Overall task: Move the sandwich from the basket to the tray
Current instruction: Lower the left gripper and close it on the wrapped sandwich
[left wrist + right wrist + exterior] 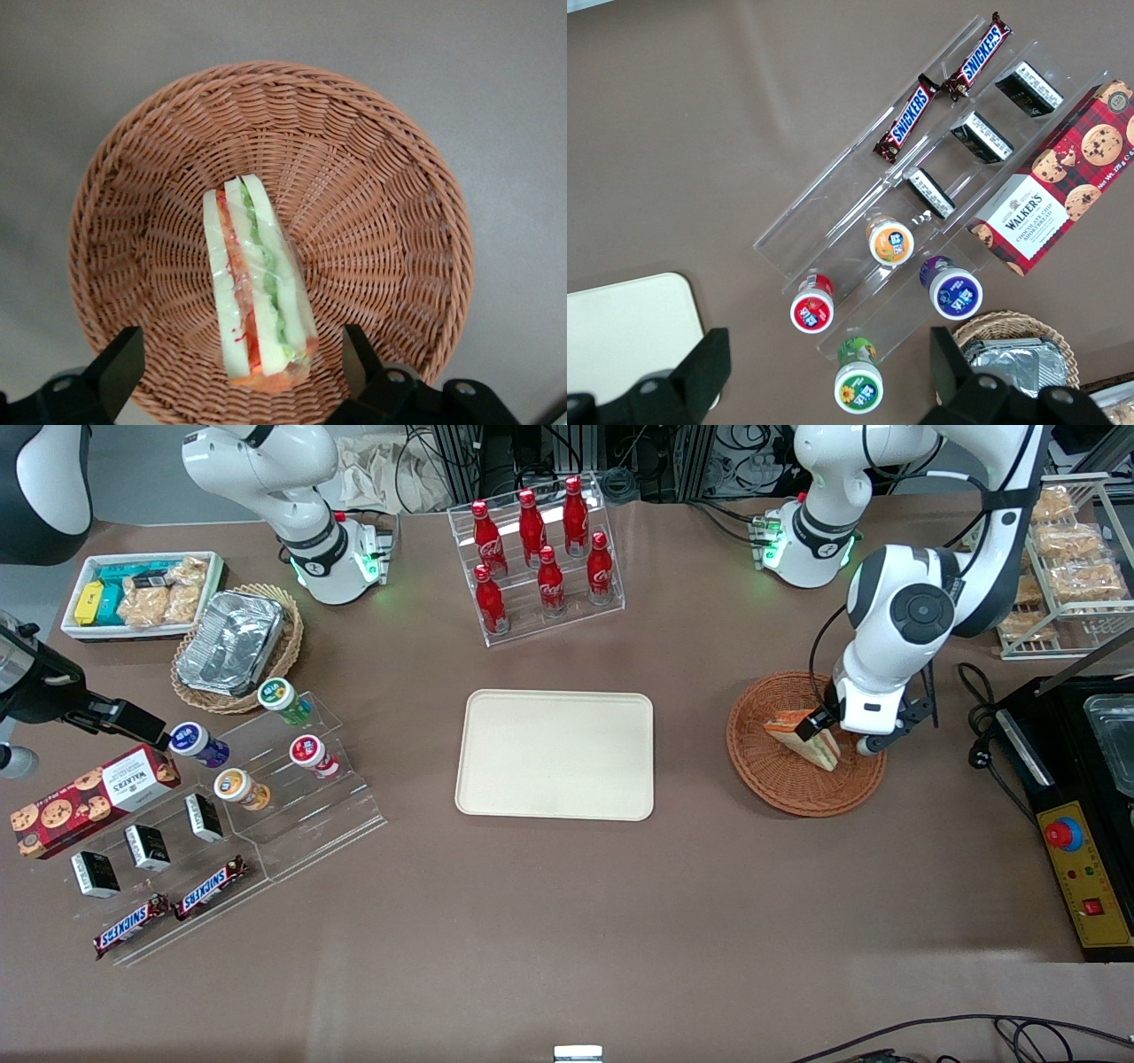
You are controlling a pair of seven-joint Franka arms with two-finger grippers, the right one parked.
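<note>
Sandwich (258,288) time on the big brown table (567,921). The flat cream tray (555,754) lies bare in the middle of it. Toward the working arm's end sits the round reddish-brown basket (780,784), well apart from the tray. The sandwich rests inside that basket, standing on its edge with white bread and red, orange and green layers showing. The gripper (241,367) hangs just above the basket with its two black fingers (115,367) spread wide, one on each side of the sandwich, not touching it.
</note>
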